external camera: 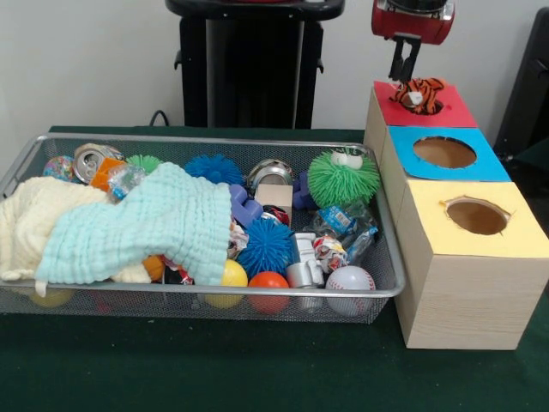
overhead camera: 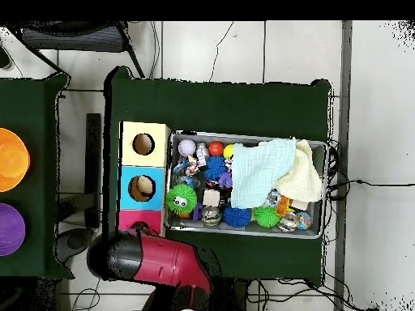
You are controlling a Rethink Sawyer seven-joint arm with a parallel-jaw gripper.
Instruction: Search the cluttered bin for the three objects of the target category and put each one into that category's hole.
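A dark green table (external camera: 257, 369) carries the wire-mesh bin (external camera: 206, 296) and wooden box. The tiger toy (external camera: 420, 93) sits in the red-topped hole (external camera: 433, 107). The hand (external camera: 405, 64) hovers above, released. Soft, light plush: pinch its body.

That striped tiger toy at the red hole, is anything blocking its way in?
Nothing visible blocks it. The tiger toy already sits in the mouth of the red-topped hole, partly sunk in. The robot's hand hangs directly above it, with only air between them.
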